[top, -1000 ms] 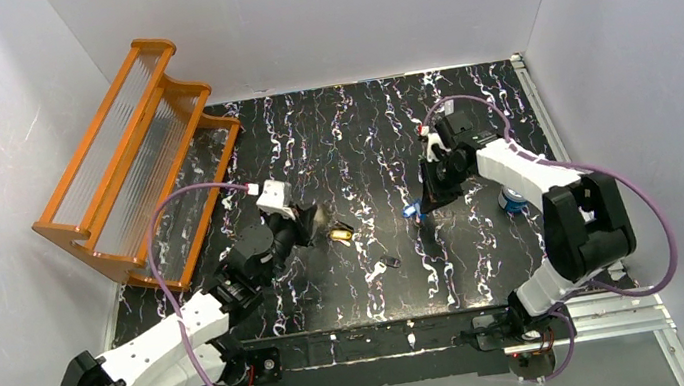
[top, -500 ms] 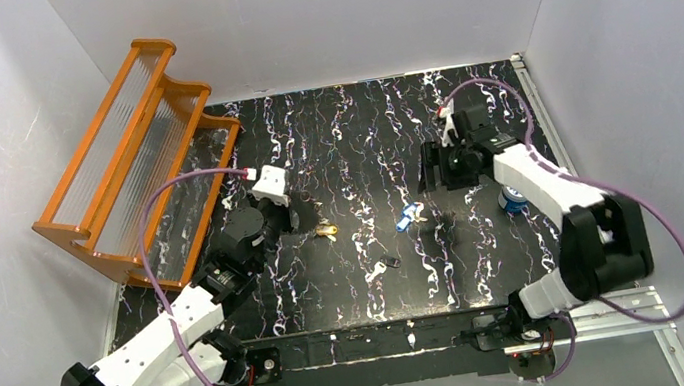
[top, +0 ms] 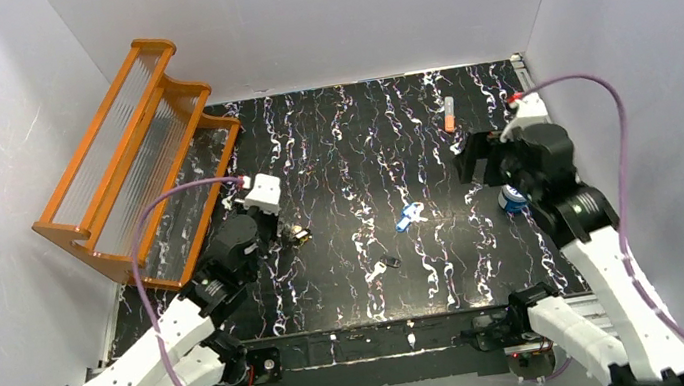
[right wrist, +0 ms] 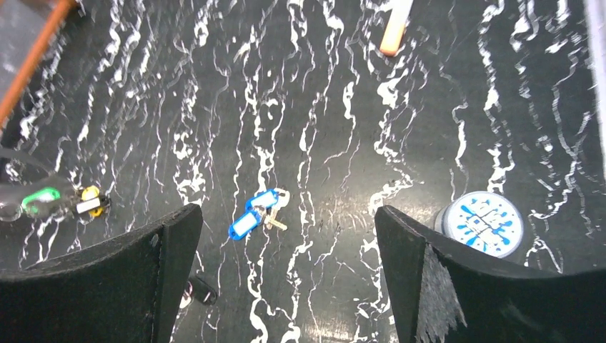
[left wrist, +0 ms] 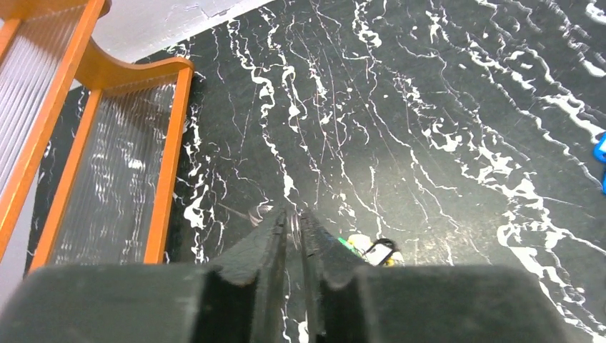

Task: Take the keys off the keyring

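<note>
My left gripper (left wrist: 293,218) is well above the table at the left (top: 279,232). Its jaws stand a narrow slit apart, and a thin pale sliver shows between the tips. I cannot tell whether that sliver is the keyring. Green and yellow keys (left wrist: 373,250) lie just right of its fingers (top: 299,233). In the right wrist view a thin grey loop, the keyring (right wrist: 7,209), shows beside them. Blue-headed keys (top: 410,215) (right wrist: 256,213) lie loose mid-table. My right gripper (top: 475,159) (right wrist: 286,286) hangs wide open above and to the right of them, holding nothing.
An orange slatted rack (top: 136,156) (left wrist: 71,128) leans at the back left, close to my left arm. A blue-and-white disc (top: 512,197) (right wrist: 480,223) sits under my right arm. An orange-and-white tube (top: 449,113) lies behind it. A small dark piece (top: 392,263) lies near the front.
My right gripper opened, let go of the blue keys and drew back to the right. My left gripper pulled left with the green and yellow keys, and its jaws parted slightly.
</note>
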Robot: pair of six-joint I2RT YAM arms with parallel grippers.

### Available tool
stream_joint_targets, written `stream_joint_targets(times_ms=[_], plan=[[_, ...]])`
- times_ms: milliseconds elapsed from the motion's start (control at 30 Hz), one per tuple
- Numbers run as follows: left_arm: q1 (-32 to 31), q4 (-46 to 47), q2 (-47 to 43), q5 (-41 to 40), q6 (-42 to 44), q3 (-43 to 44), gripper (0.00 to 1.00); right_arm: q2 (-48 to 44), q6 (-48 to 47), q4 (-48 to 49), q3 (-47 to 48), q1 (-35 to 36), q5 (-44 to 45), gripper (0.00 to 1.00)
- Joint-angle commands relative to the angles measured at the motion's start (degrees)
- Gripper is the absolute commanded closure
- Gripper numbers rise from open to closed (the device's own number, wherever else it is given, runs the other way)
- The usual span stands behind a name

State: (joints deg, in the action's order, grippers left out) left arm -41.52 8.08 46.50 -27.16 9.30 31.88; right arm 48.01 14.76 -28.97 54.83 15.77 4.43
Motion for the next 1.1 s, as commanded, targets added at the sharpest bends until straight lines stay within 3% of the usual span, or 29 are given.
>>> stream_joint_targets(times_ms=[0, 267, 567, 733, 1067], plan=[[0.3, -8.4, -7.6, -1.2, -9.6, 1.0, 0.81, -10.9, 0.2, 1.0, -3.1, -0.1, 4.3, 0.01], [0.4, -22.3, -21.1, -6.9, -20.0, 5.1, 0.37, -24.7, -2.2, 0.6, -4.9, -0.1, 7.2, 0.01], [0.3, -32.7, -27.9, -11.2, -20.8, 14.3, 0.13, -32.1, -0.7, 2.2, -7.1, 0.0, 14.6, 0.01], [0.3, -34.0, -32.3, -12.5, -19.8, 14.6, 0.02, -35.0, 1.0, 5.2, -10.8, -0.1, 18.9, 0.01], [0.3, -30.4, -42.9, -16.5, -20.2, 5.5, 0.02, -37.2, 0.5, 7.3, -13.8, -0.1, 21.0, 0.01]])
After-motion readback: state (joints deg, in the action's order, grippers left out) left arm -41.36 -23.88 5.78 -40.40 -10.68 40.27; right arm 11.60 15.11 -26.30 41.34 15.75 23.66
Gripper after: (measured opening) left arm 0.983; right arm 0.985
